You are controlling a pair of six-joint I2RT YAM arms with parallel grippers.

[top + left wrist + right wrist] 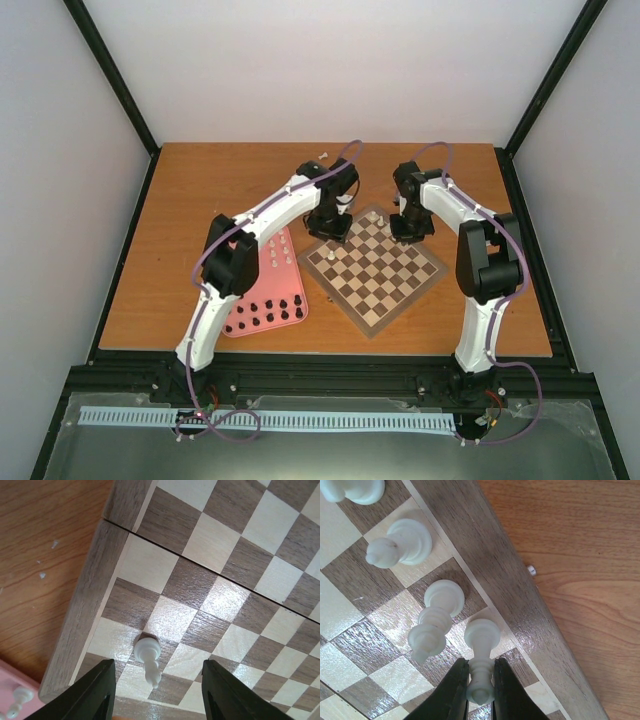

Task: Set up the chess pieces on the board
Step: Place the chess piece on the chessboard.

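- The left gripper (157, 692) has its fingers (95, 692) spread apart and holds nothing.
- A small white piece (148, 654) stands upright between those fingertips, with a clear gap on each side. It stands on the board (215, 545), close to the wooden rim.
- Out past the left-hand finger, a corner of the pink tray (7, 685) shows on the table (40, 540), with another white piece (20, 696) on it.
- The right gripper (481, 690) is clamped on a slim white piece (482, 635), pinching its upper part.
- The base of this piece seems to rest on a square in the row beside the rim, though the steep angle leaves contact unsure.
- Three more white pieces (432, 625) stand along that same edge, farther out from the right fingertips. The nearest is just beside the clamped one.
- From above, black pieces (268, 315) sit on the tray behind the left gripper, toward that arm's base.
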